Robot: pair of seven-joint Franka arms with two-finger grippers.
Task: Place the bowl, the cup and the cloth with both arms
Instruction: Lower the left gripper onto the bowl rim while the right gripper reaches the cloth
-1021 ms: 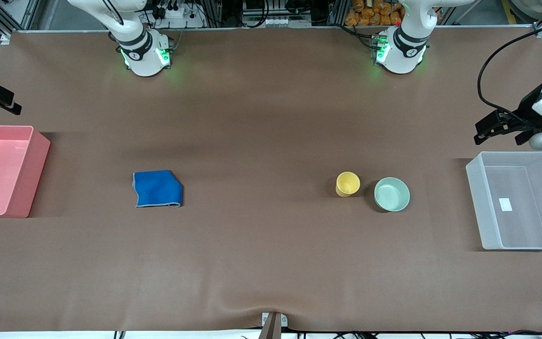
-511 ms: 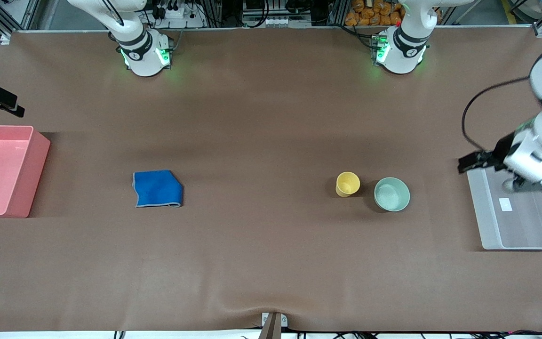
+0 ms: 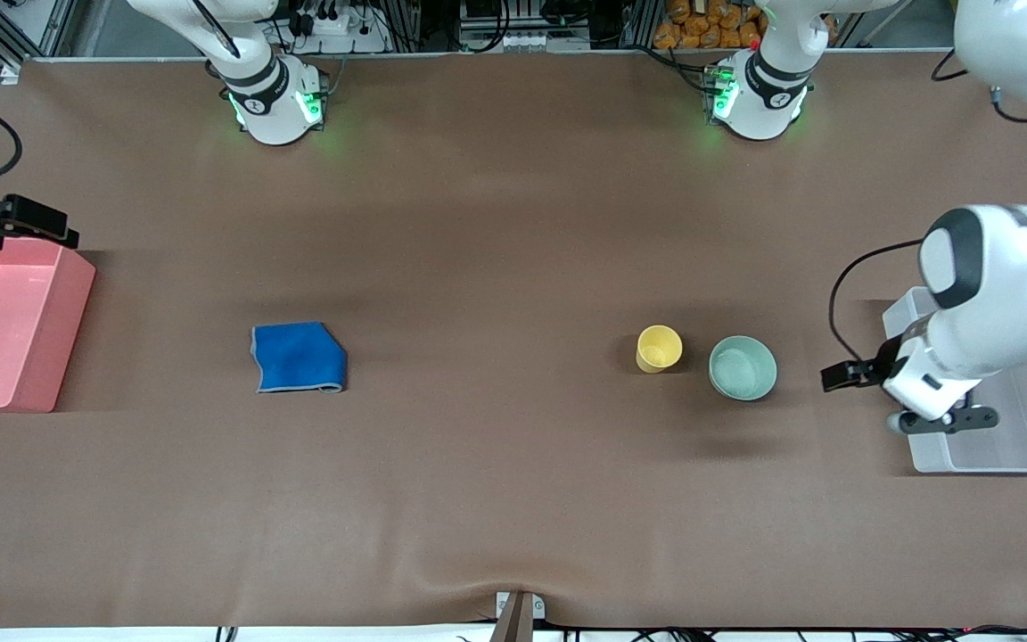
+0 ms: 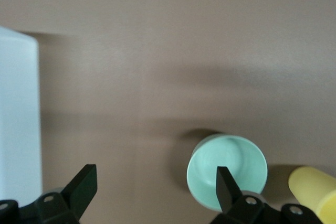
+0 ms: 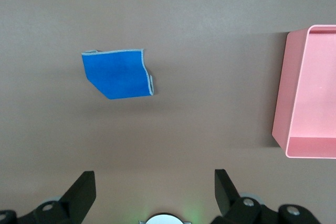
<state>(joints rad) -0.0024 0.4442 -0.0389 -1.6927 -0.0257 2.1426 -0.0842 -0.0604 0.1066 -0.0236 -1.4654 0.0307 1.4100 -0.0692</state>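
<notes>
**A:** How is the left arm [image 3: 995, 303] posed?

**B:** It comes in high over its own end of the table [image 3: 513, 499], elbow up, wrist bent down above the edge of the clear bin [image 3: 1013, 450]. The left claw [image 4: 152, 184] hangs over the bare table between that bin and the bowl [image 3: 743, 367], its fingers [image 4: 84, 184] spread wide with nothing between them.

**A:** And the bowl against that claw?

**B:** In the left wrist view the mint bowl [image 4: 227, 169] sits partly under one fingertip, apart from it. The yellow cup [image 3: 659, 348] stands upright just beside the bowl, toward the right arm's end, not touching it.

**A:** The right arm?

**B:** Only its base [image 3: 273, 98] and its claw end show in the front view. The right claw [image 5: 152, 192] is up above the bare table beside the pink bin [image 3: 5, 330] at its end of the table, fingers [image 5: 81, 192] wide apart and empty.

**A:** Where is the cloth?

**B:** The blue cloth [image 3: 298, 358] lies flat on the table, well apart from the pink bin and from the right claw, toward the middle. In the right wrist view the cloth [image 5: 117, 73] and the pink bin [image 5: 310, 93] lie well apart.
</notes>
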